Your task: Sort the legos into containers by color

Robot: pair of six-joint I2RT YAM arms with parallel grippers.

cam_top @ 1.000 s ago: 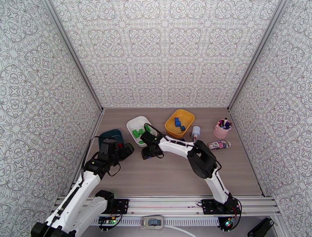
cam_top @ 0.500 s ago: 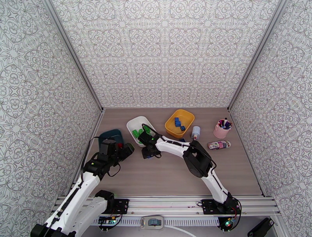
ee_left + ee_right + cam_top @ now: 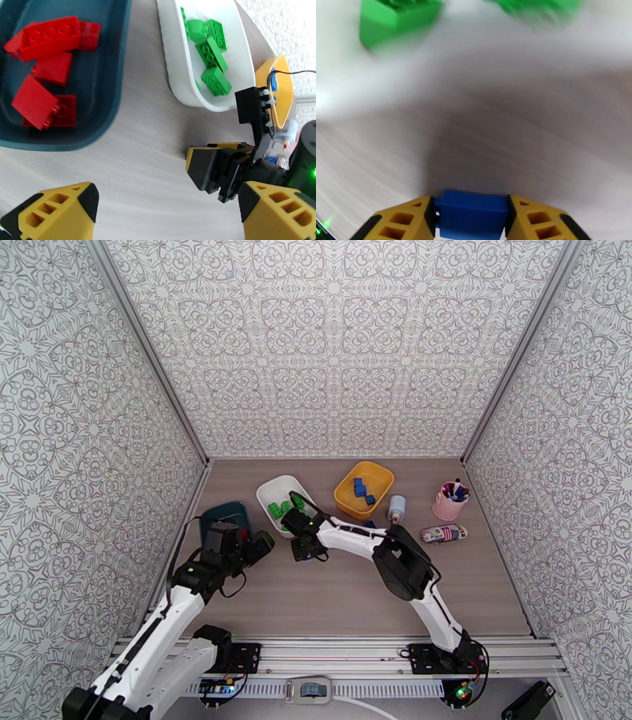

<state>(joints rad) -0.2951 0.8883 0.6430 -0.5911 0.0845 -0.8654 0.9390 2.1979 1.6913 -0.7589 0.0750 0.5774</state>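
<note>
My right gripper (image 3: 472,223) is shut on a blue lego (image 3: 472,213), low over the table just in front of the white tray (image 3: 265,494); the left wrist view also catches this gripper (image 3: 215,171). Green legos (image 3: 211,59) lie in the white tray (image 3: 177,79). Red legos (image 3: 43,43) fill the teal tray (image 3: 98,79). Blue legos (image 3: 360,487) sit in the yellow tray (image 3: 383,473), and one more blue lego (image 3: 368,523) lies on the table beside it. My left gripper (image 3: 168,209) hangs open and empty near the teal tray (image 3: 225,515).
A white bottle (image 3: 396,508), a pink cup of pens (image 3: 450,502) and a small patterned tube (image 3: 442,534) stand at the right. Patterned walls close in the table on three sides.
The right jaws have closed onto the blue lego, and that arm's elbow has shifted slightly. The left arm has stayed almost still and open.
</note>
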